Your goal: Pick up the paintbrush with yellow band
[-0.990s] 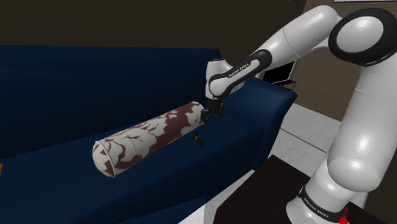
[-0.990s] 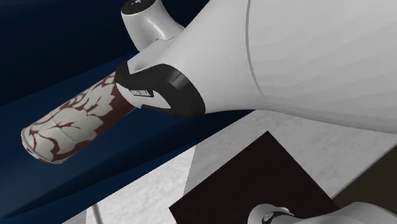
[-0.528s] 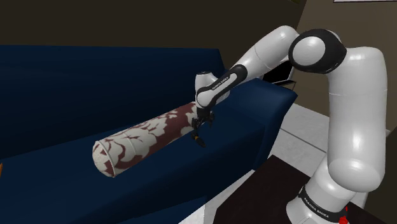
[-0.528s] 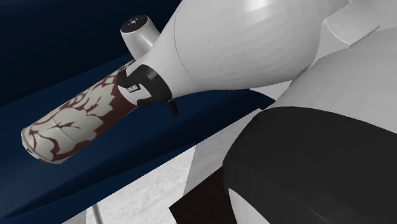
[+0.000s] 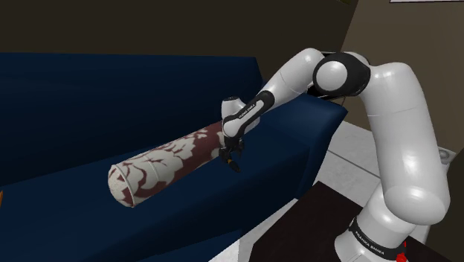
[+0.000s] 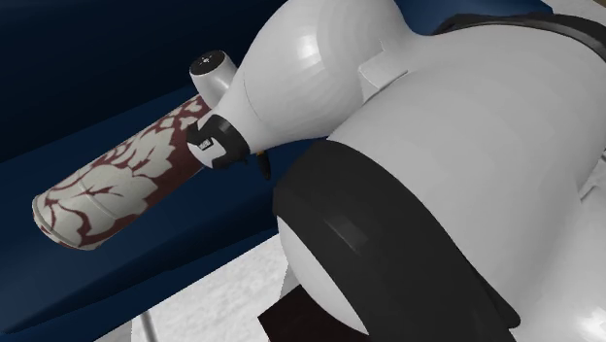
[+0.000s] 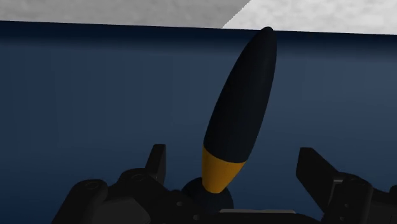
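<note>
The paintbrush (image 7: pixel 238 108) is black with a yellow band (image 7: pixel 221 175) and lies on the navy sofa seat (image 7: pixel 83 102). My gripper (image 7: pixel 235 167) is open just above it. The two black fingers (image 7: pixel 156 163) stand wide on either side of the banded end, and neither touches it. In the shoulder view the gripper (image 5: pixel 230 153) hangs at the far end of the bolster, with the small dark paintbrush (image 5: pixel 234 164) right under it on the seat. The paintbrush's black tip (image 6: pixel 262 167) shows below the wrist in the second exterior view.
A long bolster pillow (image 5: pixel 165 164) with a dark red and cream leaf pattern lies across the seat beside the gripper, also seen as the bolster (image 6: pixel 115 185). The sofa armrest (image 5: pixel 316 112) rises behind. Pale floor (image 7: pixel 318 13) lies past the seat edge. The arm's elbow (image 6: pixel 427 185) blocks much.
The arm has folded down and the gripper has sunk toward the shoulder view's left, from beside the bolster's end to just over the paintbrush. The fingers stayed open.
</note>
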